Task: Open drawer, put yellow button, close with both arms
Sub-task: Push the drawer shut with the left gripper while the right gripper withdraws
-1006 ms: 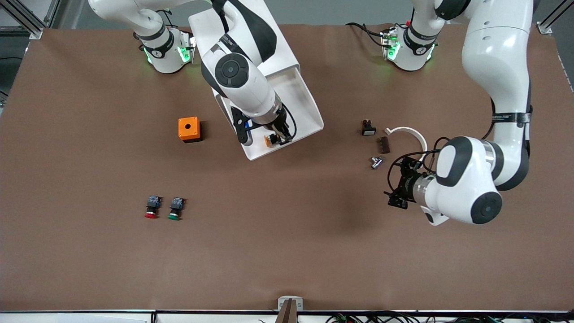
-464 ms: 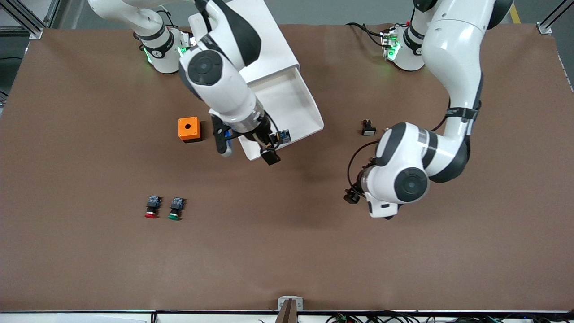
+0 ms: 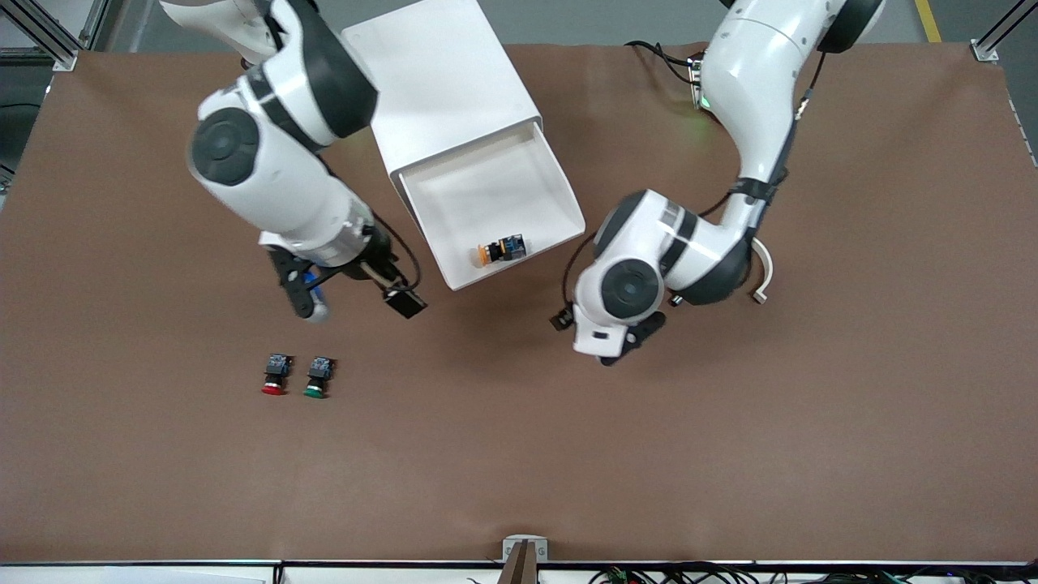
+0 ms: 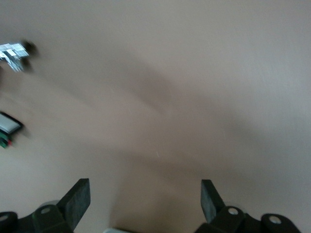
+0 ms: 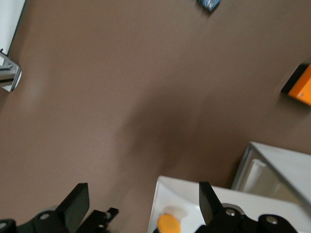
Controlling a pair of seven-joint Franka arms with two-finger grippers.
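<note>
Black fingers of the right end effector (image 3: 354, 294) stand wide apart and empty over the brown desk (image 3: 519, 454), beside the pulled-out drawer (image 3: 551, 180). A second ago they clasped the yellow button (image 3: 500, 250), which now lies in that smooth white drawer (round cap, blocky blue rear). Also spread and empty, the left end effector (image 4: 145, 201) has swung in toward the drawer.

The left gripper (image 3: 604, 345) sits mostly hidden under its own wrist beside the drawer (image 3: 495, 215); the white curved piece (image 3: 762, 276) shows only partly.
</note>
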